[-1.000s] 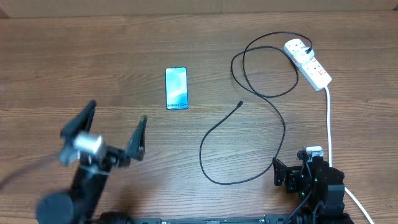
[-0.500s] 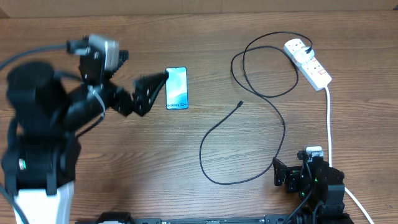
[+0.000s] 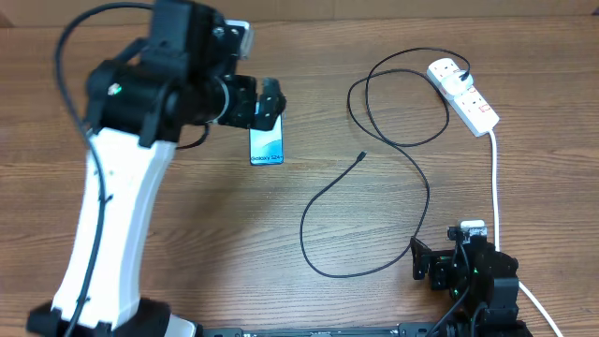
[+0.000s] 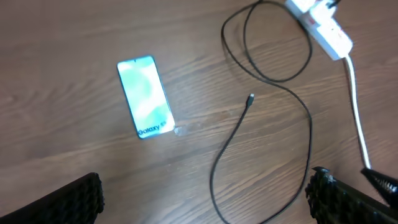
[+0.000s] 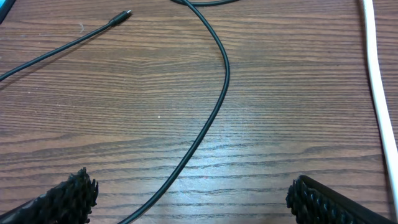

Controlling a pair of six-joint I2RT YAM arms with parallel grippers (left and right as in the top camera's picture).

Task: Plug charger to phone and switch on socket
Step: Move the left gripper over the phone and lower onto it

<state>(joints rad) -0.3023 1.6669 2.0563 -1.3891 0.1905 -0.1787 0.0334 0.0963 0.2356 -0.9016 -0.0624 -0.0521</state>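
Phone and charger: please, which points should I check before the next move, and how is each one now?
1. Left gripper open: ok.
2. Right gripper open: ok.
3. Phone flat, screen up, uncovered: ok.
4. Charger tip lies free, apart from phone: ok.
5. Charger plug sits in socket: ok.
6. Socket switched on: cannot tell.

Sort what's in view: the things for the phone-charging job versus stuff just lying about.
For the job: phone, charger, socket.
Lying about: only the socket's own white cord; no other stray items visible.
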